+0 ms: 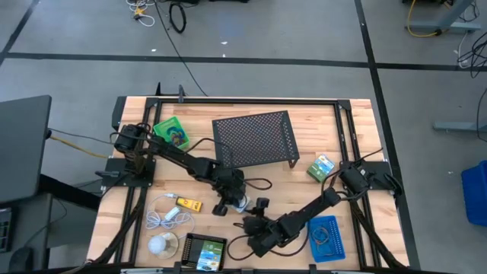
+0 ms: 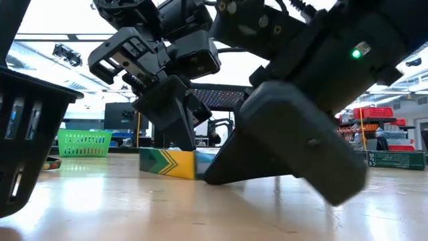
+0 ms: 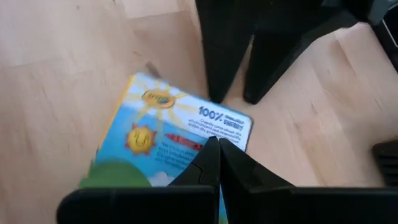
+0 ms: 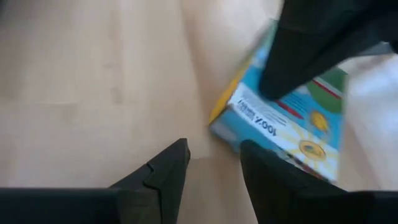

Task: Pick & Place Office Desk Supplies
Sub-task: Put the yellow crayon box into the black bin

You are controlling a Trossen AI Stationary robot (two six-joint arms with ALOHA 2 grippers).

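A blue crayon box (image 3: 180,134) with a sun print lies flat on the table's middle (image 1: 240,201). In the low view its yellow-green side (image 2: 167,163) shows. My left gripper (image 3: 217,149) is shut, with its tips on the box's top face. My right gripper (image 4: 214,165) is open, with only bare table between its fingers. It stands at the box's end that faces the near right of the table (image 1: 255,217). One of its fingers (image 4: 267,174) is right beside the box's corner. My left gripper rests its shut fingertips on the box's printed top face (image 3: 214,134), near the end with the white text strip. The fingers slant down from the table's left. The box lies flat on the table under them. My right gripper has the outer side of one finger (image 3: 214,81) at the box's end edge (image 3: 239,118); whether it touches, I cannot tell.
A black mesh shelf (image 1: 251,137) stands at the far middle. A green tray (image 1: 171,133) is far left and a green-blue packet (image 1: 321,167) is right. A blue tray with loops (image 1: 326,237) is near right. A yellow block (image 1: 189,203), white cable (image 1: 167,217), white ball (image 1: 160,243) and black tray (image 1: 204,251) are near left.
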